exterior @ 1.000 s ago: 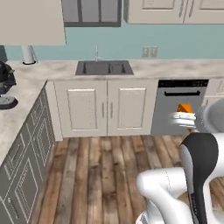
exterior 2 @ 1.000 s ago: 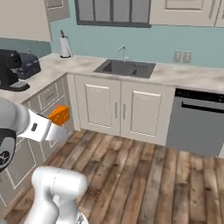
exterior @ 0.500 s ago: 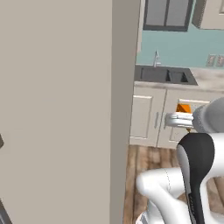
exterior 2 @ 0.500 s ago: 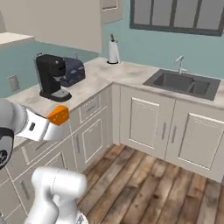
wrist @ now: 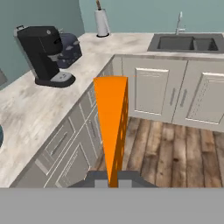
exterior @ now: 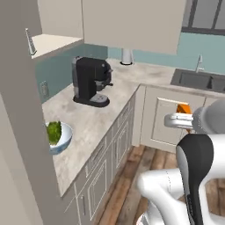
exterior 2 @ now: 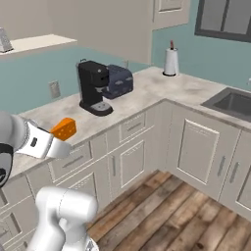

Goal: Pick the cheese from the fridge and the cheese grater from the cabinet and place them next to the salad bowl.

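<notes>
**Cheese held in closed gripper above kitchen floor, beside corner counter**

Left base view: The gripper (exterior: pixel 179 119) is clamped on the cheese (exterior: pixel 183 109), an orange wedge showing just above the hand, in front of the white cabinet doors below the sink (exterior: pixel 200 80). The salad bowl (exterior: pixel 57 137), with green lettuce inside, sits on the marbled counter (exterior: pixel 94 118) at left, partly hidden by a grey panel. A black coffee machine (exterior: pixel 89 81) stands further along the same counter, well apart from the bowl. The cheese grater (exterior: pixel 30 43) stands on the cream shelf of the cabinet (exterior: pixel 52 43) at upper left.

Right base view: The cheese (exterior 2: pixel 64 129) projects from the gripper (exterior 2: pixel 58 142) in front of the counter edge. The coffee machine (exterior 2: pixel 93 86) stands beside a dark toaster (exterior 2: pixel 118 80); a paper towel roll (exterior 2: pixel 171 61) stands near the corner.

Hand view: The cheese (wrist: pixel 111 124) rises upright between the fingertips (wrist: pixel 124 178), over the wooden floor (wrist: pixel 166 148).
</notes>
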{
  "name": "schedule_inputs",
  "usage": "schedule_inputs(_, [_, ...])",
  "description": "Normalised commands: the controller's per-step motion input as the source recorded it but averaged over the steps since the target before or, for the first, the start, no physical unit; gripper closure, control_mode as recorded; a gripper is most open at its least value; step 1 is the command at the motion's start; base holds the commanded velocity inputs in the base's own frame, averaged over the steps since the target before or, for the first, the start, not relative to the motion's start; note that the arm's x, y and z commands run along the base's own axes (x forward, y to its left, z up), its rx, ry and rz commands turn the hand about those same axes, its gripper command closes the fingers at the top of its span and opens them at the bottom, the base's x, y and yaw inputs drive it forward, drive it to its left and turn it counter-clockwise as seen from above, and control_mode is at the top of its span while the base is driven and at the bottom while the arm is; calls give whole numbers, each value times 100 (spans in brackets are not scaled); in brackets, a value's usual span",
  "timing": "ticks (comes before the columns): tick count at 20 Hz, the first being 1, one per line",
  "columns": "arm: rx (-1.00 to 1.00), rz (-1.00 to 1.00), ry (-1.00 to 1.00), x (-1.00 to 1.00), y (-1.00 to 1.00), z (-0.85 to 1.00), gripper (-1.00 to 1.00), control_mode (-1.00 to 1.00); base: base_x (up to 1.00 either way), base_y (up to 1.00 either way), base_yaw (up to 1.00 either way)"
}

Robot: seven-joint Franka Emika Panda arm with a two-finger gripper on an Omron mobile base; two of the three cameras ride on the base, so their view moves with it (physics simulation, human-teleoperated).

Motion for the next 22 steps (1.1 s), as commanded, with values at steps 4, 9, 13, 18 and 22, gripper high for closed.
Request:
schedule_inputs(4, [0,0,0,0,0,0,100,100,29,-40,33])
schedule_inputs(9, [0,0,0,0,0,0,100,100,37,4,39])
schedule_inputs(13, [0,0,0,0,0,0,100,100,52,-3,42])
schedule_inputs(18, [0,0,0,0,0,0,100,100,54,0,36])
schedule_inputs(22, [0,0,0,0,0,0,100,100,33,13,40])
